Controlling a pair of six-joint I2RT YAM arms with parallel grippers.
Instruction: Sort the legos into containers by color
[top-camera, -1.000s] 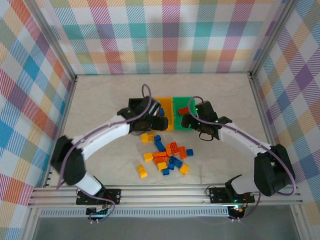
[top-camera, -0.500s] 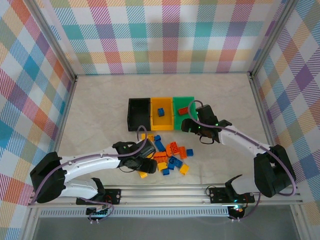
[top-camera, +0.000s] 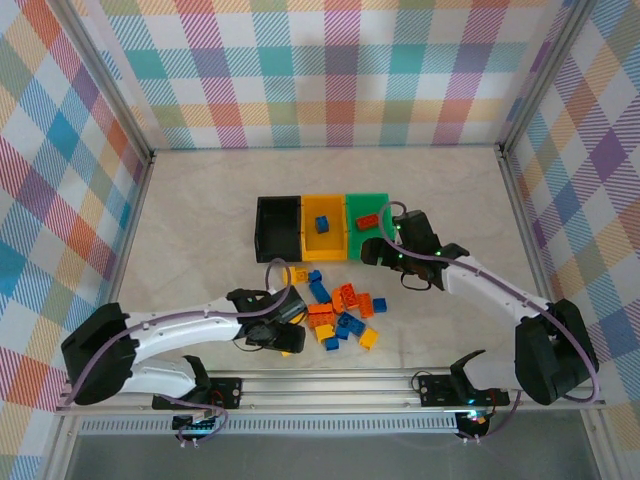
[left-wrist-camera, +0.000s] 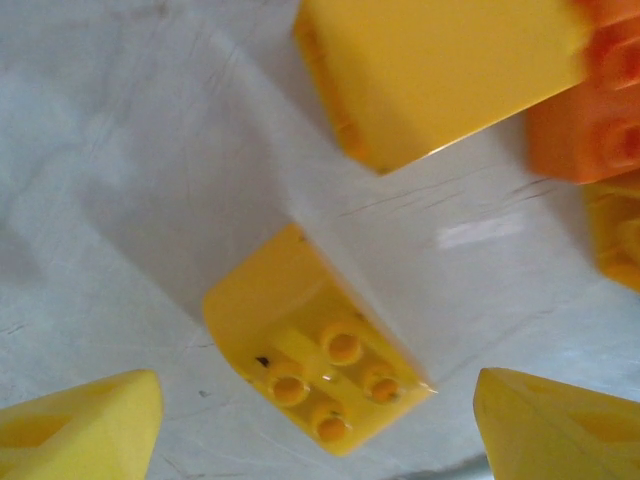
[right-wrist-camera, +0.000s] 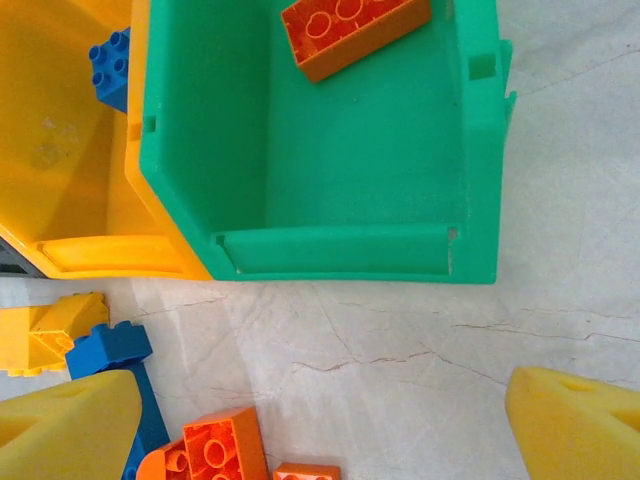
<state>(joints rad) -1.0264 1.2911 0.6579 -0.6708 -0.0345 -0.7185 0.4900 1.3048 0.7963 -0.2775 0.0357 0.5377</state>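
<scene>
Legos (top-camera: 335, 310) lie loose on table (top-camera: 200, 220); one orange brick (right-wrist-camera: 355, 30) in green bin (right-wrist-camera: 330, 150). Left claw (top-camera: 285, 338) apart over yellow brick (left-wrist-camera: 318, 380). Right claw (top-camera: 375, 250) apart, empty, just beside green bin.

- This was a robotics lab test cell.
- Plaid cloth walls (top-camera: 340, 70) enclosed a marble-look table (top-camera: 200, 200).
- Aluminium rails (top-camera: 330, 385) ran along the table's near edge and up its corners.
</scene>
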